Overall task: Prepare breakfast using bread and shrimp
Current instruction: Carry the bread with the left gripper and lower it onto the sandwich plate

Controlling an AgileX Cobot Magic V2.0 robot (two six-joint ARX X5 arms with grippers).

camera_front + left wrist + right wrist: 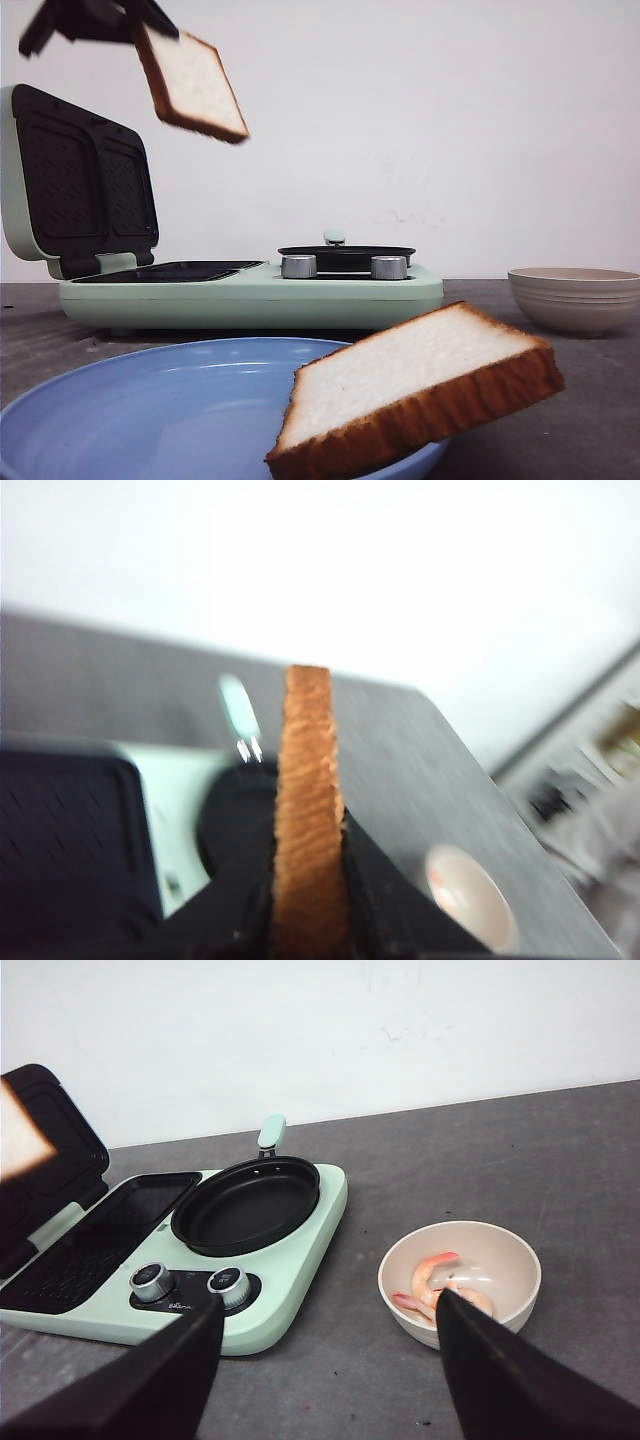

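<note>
- My left gripper (308, 920) is pinching one slice of bread (192, 85) by its edge; in the left wrist view the orange-brown crust stands straight up between the two black fingers (395, 900), which press on both faces.
- From the front view, that held slice hangs high in the air, tilted, above the open lid (85, 185) of the mint-green breakfast maker (250, 290).
- Beyond those fingers in the left wrist view I see the maker's dark grill plate (70, 840) to one side and a pale bowl (470, 895) on the other, both blurred.
- My right gripper (325, 1380) has its fingers (510, 1380) spread wide, with nothing between them.
- Just past the right fingertips sits the bowl, holding pink shrimp (435, 1280), and, on the other side, the maker's two silver knobs (228, 1285) with its round black pan (245, 1205) behind them.
- The second slice of bread (415, 385) lies tilted on the rim of a blue plate (150, 410) close to the front camera, one corner overhanging the edge; neither gripper touches it.
- Everything rests on a grey table (500, 1160).
</note>
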